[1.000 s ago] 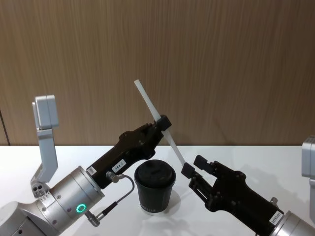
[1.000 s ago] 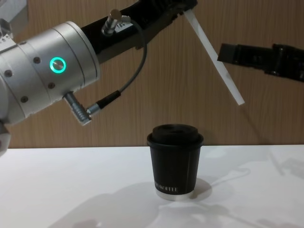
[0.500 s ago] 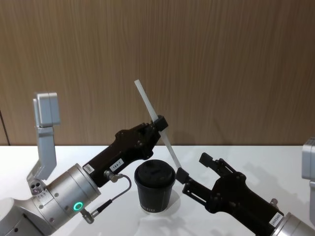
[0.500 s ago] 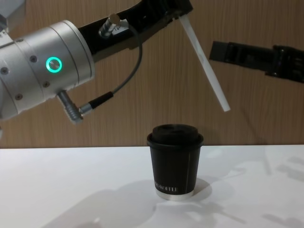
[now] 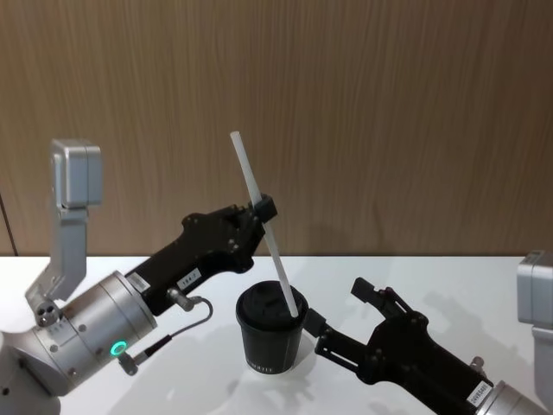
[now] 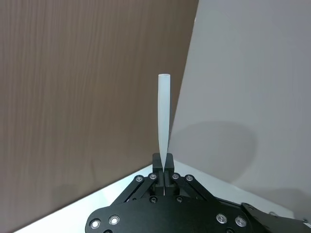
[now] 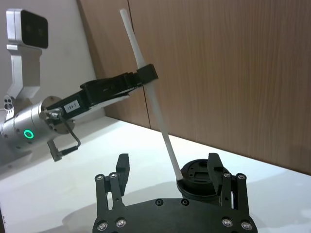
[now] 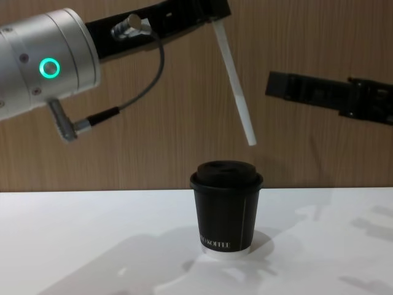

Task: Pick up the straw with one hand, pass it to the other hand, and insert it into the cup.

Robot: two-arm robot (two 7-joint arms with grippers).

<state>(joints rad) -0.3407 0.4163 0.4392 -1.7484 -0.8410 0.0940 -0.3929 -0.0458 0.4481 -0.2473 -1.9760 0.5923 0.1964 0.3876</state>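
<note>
Wood-panel wall (image 5: 389,112) behind, white table (image 5: 449,277) below. Straw (image 5: 282,266) stands steep, nearly upright — top end tipped toward the robot's left, bottom end pointing down at the cup (image 5: 270,346). From the chest cam its tip hangs just above the lid's right side, not touching. Left gripper (image 5: 263,207): fingers pinched on the straw a bit above its middle. Right gripper (image 5: 339,304) — fingers spread, holding nothing — is raised off the table, right of the cup.
</note>
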